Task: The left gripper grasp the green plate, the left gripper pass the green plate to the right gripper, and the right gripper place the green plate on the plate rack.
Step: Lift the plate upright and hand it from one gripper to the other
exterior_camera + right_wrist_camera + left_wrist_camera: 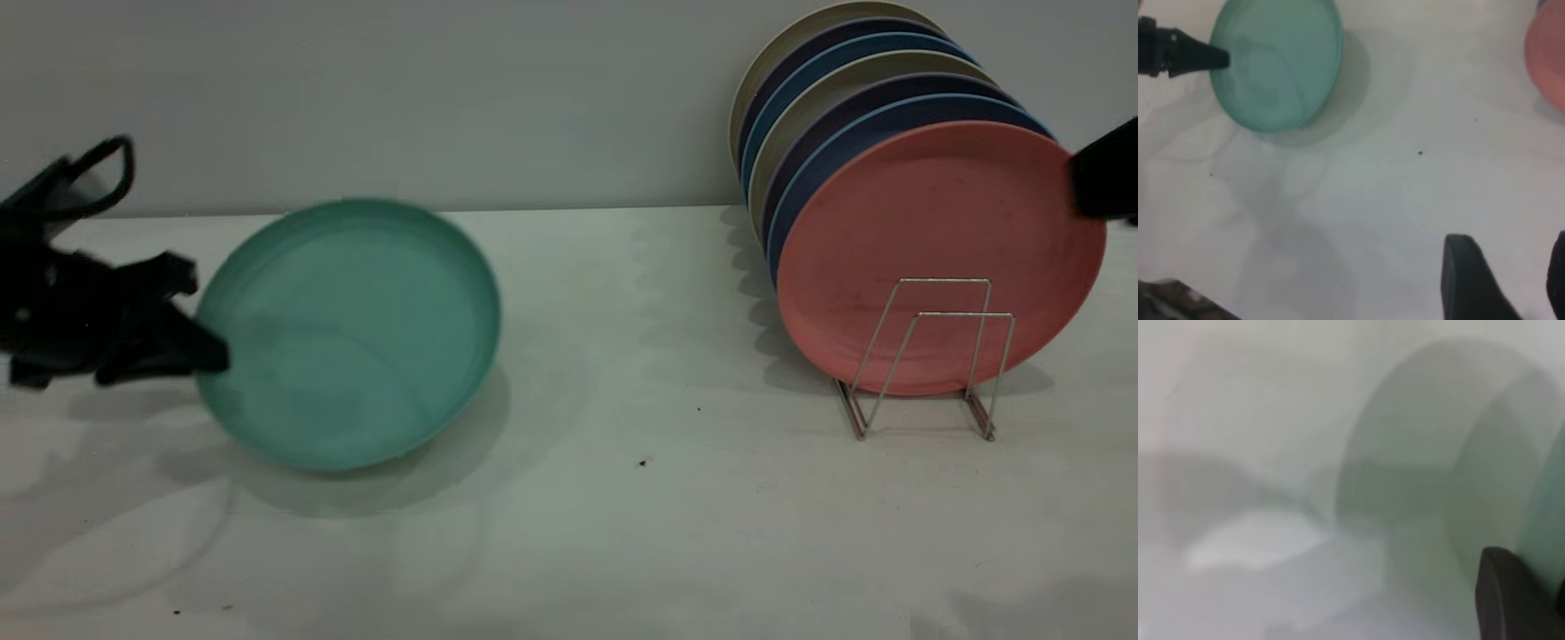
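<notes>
Gripping the green plate by its 9 o'clock rim, the left pincer sits at the far left of the exterior view, jaws closed down onto the rim edge. One green plate, tilted up off the table, its low edge near the surface with a shadow under it. One plate rack toward 3 o'clock, well apart from the green plate. About seven plates stand in it: one pink plate in front, blue, dark and beige ones stacked behind. Two empty wire loops show in front of the pink plate. The right pincer is only a dark tip at the right edge, beside the pink plate's rim; in its wrist view the jaws stand apart, holding nothing, above bare table.
</notes>
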Robot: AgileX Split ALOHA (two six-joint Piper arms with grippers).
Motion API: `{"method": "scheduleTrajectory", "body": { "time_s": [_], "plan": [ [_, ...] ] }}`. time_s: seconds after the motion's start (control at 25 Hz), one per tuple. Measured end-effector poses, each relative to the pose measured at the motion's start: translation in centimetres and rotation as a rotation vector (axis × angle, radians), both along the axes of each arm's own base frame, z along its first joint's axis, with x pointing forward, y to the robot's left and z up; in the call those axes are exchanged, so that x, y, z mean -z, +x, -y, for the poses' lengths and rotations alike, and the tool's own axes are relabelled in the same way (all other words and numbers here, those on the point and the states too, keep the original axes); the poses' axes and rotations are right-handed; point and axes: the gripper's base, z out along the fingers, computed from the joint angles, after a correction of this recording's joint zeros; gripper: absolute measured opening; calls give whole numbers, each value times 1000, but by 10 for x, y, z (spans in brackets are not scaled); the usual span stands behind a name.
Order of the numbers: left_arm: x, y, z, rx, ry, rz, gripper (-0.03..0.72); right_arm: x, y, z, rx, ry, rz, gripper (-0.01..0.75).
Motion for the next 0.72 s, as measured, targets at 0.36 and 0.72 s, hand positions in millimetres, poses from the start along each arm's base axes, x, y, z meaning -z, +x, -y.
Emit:
{"method": "scheduleTrajectory", "body": {
  "time_s": [0.36,0.72],
  "plan": [
    [-26,4,57,216,-9,89,14,51,45,-14,-56,182,-56,310],
    [-28,-7,107,349,-61,77,14,93,65,-21,-123,238,-168,310]
  ]
}}
